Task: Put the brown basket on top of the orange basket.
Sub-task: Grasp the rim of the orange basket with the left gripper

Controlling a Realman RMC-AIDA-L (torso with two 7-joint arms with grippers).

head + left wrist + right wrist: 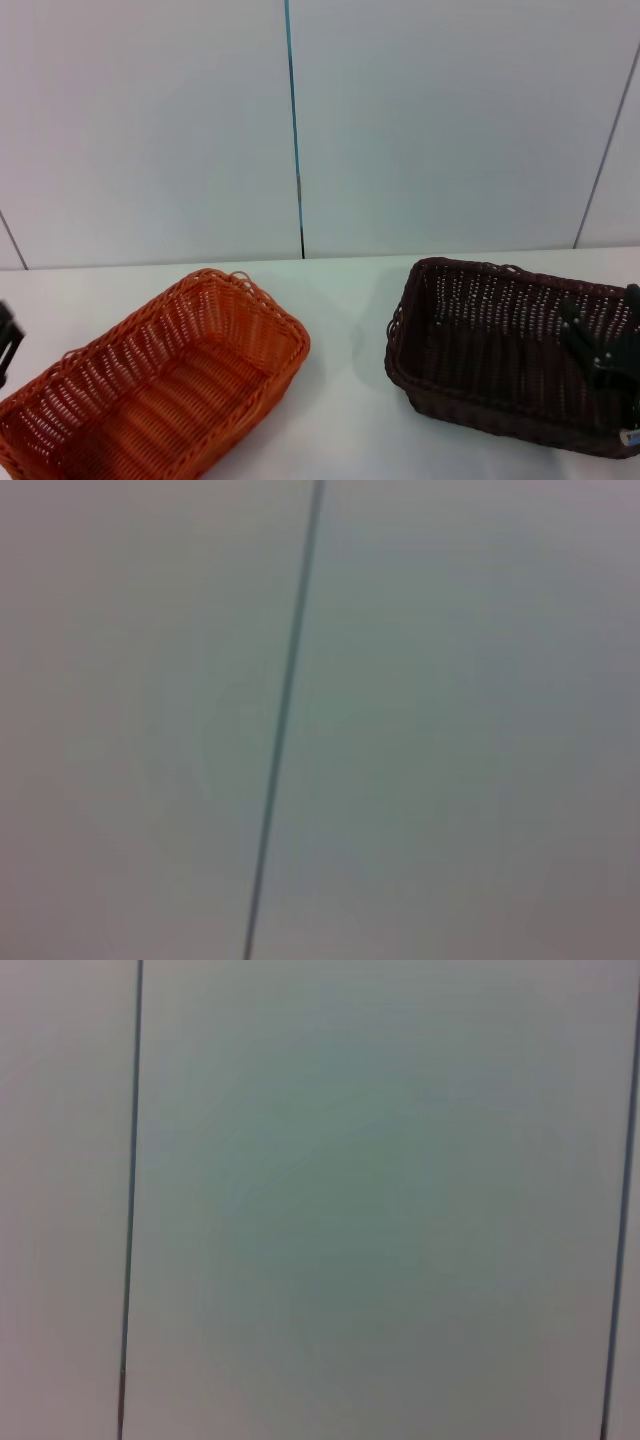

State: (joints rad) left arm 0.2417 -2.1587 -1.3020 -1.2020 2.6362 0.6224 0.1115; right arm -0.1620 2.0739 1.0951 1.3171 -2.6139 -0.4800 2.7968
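The brown basket (505, 350) sits right on the white table (345, 300), apart from the orange basket (160, 380) on the left. The right gripper (600, 350) is above the brown basket's right end; finger state unclear. The left gripper (8, 340) is at the far left edge.

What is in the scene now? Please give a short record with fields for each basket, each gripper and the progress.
brown basket: on the white table, on the robot's right side, upright, nothing visible inside
orange basket: on the table, on the left side, upright, apart from the brown one
right gripper: at the right end of the brown basket, over its rim; a grasp cannot be confirmed
left gripper: at the left edge of the head view, beside the orange basket, barely visible
progress: baskets not yet stacked
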